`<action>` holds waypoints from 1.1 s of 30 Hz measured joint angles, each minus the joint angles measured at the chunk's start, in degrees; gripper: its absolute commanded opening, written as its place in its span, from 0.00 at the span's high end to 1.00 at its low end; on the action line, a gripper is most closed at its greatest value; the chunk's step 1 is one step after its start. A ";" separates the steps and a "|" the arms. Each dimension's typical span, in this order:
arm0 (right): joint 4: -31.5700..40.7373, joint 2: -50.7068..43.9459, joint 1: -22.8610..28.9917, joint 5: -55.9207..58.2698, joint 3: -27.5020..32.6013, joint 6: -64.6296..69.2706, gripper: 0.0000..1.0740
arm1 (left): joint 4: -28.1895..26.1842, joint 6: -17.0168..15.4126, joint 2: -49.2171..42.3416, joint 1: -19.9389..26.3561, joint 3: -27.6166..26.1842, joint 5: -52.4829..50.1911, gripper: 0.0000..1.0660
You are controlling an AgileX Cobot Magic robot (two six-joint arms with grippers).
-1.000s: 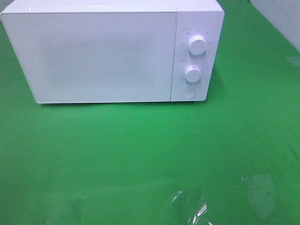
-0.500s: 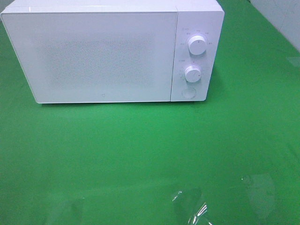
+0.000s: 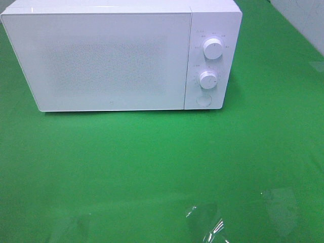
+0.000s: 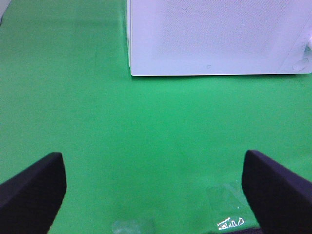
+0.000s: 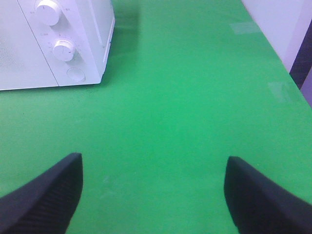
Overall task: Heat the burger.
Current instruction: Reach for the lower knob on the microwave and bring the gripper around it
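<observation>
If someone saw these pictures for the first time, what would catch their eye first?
A big white microwave, door shut, stands at the back of a bright green table, its two knobs on the right of its front. In the wrist views, the left gripper and right gripper hang open over the green.

No text can be read. On the microwave (image 3: 121,55), fine grey markings ring the upper dial (image 3: 213,48) and the lower dial (image 3: 208,79): too small to resolve. A tiny mark (image 3: 112,101) low on the door (image 3: 96,61) and white marks on a clear film (image 4: 228,217) are likewise illegible.
</observation>
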 measured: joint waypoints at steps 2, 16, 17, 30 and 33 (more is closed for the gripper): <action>0.00 0.00 0.00 0.00 0.00 0.00 0.29 | 0.00 0.00 0.00 0.00 0.00 0.00 0.16; 0.00 0.00 0.00 0.00 0.00 0.00 0.29 | 0.00 0.00 0.00 0.00 0.00 0.00 0.16; 0.00 0.00 0.00 0.00 0.00 0.00 0.29 | 0.00 0.00 0.00 0.00 0.00 0.00 0.16; 0.00 0.00 0.00 -0.06 -0.23 0.00 0.29 | 0.00 0.00 0.00 0.00 0.00 0.00 0.16; 0.00 0.00 0.00 -0.11 -0.86 0.00 0.29 | 0.00 0.00 0.00 0.00 0.00 0.00 0.16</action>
